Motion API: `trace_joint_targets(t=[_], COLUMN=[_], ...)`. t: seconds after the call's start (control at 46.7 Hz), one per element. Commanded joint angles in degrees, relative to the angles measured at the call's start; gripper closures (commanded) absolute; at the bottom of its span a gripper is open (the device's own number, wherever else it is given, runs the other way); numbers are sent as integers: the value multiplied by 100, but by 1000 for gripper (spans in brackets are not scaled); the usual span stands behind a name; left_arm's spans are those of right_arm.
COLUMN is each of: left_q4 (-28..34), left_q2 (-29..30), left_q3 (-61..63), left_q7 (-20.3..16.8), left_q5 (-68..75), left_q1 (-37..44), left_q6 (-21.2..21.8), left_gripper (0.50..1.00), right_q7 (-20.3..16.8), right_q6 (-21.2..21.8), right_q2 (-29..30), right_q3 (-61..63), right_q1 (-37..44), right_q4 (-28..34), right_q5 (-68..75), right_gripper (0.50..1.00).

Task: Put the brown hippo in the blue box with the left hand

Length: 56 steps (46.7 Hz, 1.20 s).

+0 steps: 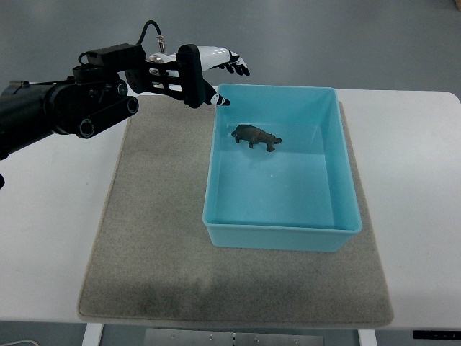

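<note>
while brown hippo [256,137] lies in blue box [277,216], left hand [205,68] hovers, fingers [238,67] spread.

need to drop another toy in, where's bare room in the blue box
The blue box floor is bare from the near wall up to the brown hippo, which stands toward the far end. The left hand crowds the far-left corner.

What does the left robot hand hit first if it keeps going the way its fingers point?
Probably nothing: the left robot hand points right, above the blue box's far rim. The path looks free to the picture's edge, though its height is unclear.
</note>
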Motion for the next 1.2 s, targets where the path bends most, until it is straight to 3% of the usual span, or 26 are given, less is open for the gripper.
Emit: trace_joint_targets(t=[0.0, 0.15, 0.385, 0.535, 0.921, 1.092, 1.178], left_q4=[346, 856, 1436, 1682, 1911, 1894, 1894], left_q2=[3, -6, -50, -59, -208, -243, -243], left_q3=[-67, -199, -217, -226, -313, -840, -1157], left_q7=[-15, -15, -6, 3, 56, 73, 73], left_q5=[-46, -459, -1258, -2479, -6145, -6621, -6638], left_q1=[18, 106, 264, 343, 571, 826, 897], left_q6=[0, 0, 9, 27, -52, -149, -491], left_gripper=[604, 544, 542, 540, 538, 508, 508], right_q7=[0, 0, 0, 0, 0, 0, 0], right_q6=[6, 6, 6, 6, -2, -2, 6], right_q2=[0, 0, 0, 0, 0, 0, 0], right_q3=[0, 0, 0, 0, 0, 0, 0], right_q1=[0, 0, 0, 0, 0, 0, 0], right_q4=[0, 0, 0, 0, 0, 0, 0], right_q5=[0, 0, 0, 0, 0, 0, 0], right_gripper=[564, 564, 564, 564, 564, 564, 564])
